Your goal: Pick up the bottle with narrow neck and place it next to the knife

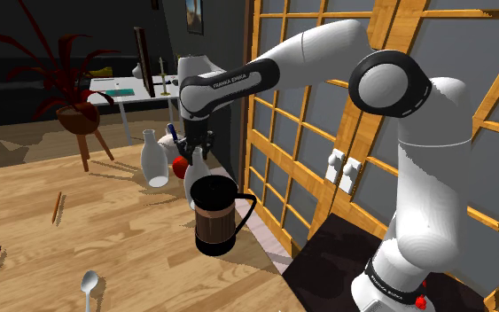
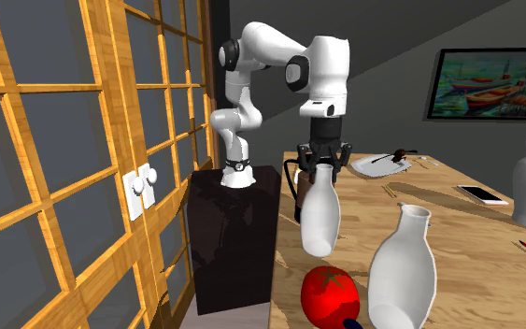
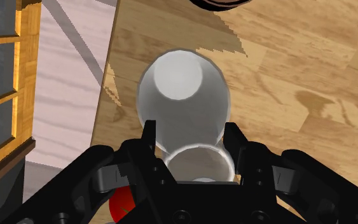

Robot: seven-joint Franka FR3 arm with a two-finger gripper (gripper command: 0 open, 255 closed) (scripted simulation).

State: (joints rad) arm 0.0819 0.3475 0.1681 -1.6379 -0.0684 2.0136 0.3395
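A white bottle with a narrow neck (image 2: pixel 319 210) stands near the wooden table's edge, leaning slightly. My black gripper (image 2: pixel 322 164) is shut on its neck from above. In the wrist view the fingers (image 3: pixel 149 137) clasp the neck on both sides, and the bottle's body (image 3: pixel 180 95) widens beyond them. From the shoulder view the gripper (image 1: pixel 194 146) and bottle (image 1: pixel 196 173) sit just behind a French press. I cannot tell whether the bottle's base touches the table. A small blue-handled thing (image 1: pixel 172 133), perhaps the knife, shows behind the gripper.
A dark French press (image 1: pixel 216 217) stands close in front of the bottle. A second white bottle (image 1: pixel 156 159) and a red fruit (image 1: pixel 180 166) are beside it. A spoon (image 1: pixel 88 285) and pencils (image 1: pixel 57 206) lie on the table. A lattice wall (image 1: pixel 309 159) runs alongside.
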